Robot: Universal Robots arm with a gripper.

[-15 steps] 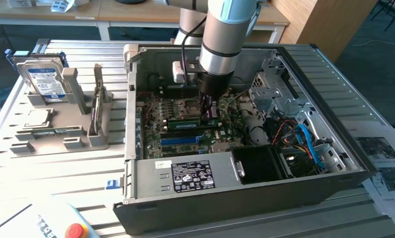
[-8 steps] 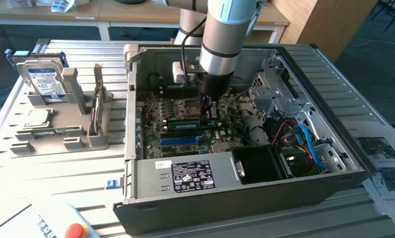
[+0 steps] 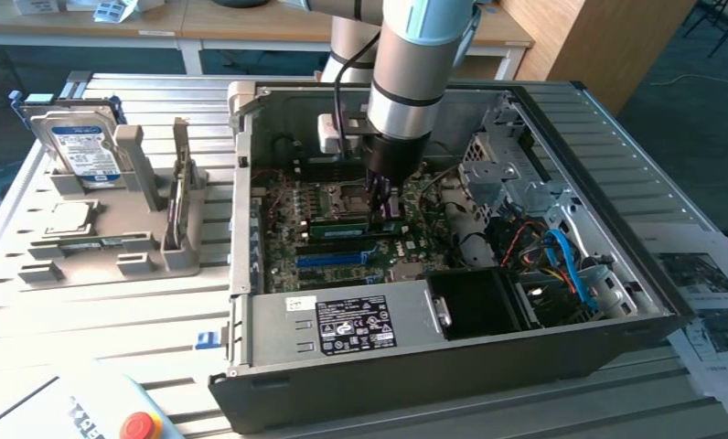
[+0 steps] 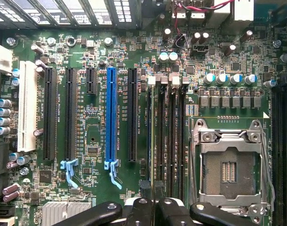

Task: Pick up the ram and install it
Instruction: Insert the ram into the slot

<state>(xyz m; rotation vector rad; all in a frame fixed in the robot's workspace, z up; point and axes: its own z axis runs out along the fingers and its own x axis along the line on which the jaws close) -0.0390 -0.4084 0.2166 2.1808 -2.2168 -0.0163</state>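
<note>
The arm (image 3: 419,55) is reaching down into the open computer case (image 3: 462,384), which is lying on its side on the slatted metal surface (image 3: 108,306). The hand (image 3: 386,208) is sitting low over the motherboard (image 3: 327,261), just beside the empty processor socket (image 3: 339,195). From this side the wrist is covering much of the hand, so its grip is hard to read. The ram (image 3: 337,220) is showing as a thin green strip along the memory slots. It is running to both sides of the fingers, mostly toward the exterior view's left, and the right end is showing past the hand.

In the wrist view the hand (image 4: 152,186) is being cut off by the picture's edge. Its dark fingertips (image 4: 144,184) are sitting close on either side of the ram (image 4: 151,136), clamping it. The stick is appearing edge-on as a narrow line over the memory slot nearest a black expansion slot (image 4: 132,115). I cannot tell whether it is sitting fully in that slot or resting just above it.

Toward the exterior view's left, a grey holder (image 3: 156,251) is carrying a hard drive (image 3: 81,146) and a small square chip (image 3: 71,218). A thin upright strip (image 3: 181,183) beside them is too slim to identify. A red button (image 3: 138,426) is being cut off at the bottom edge.
</note>
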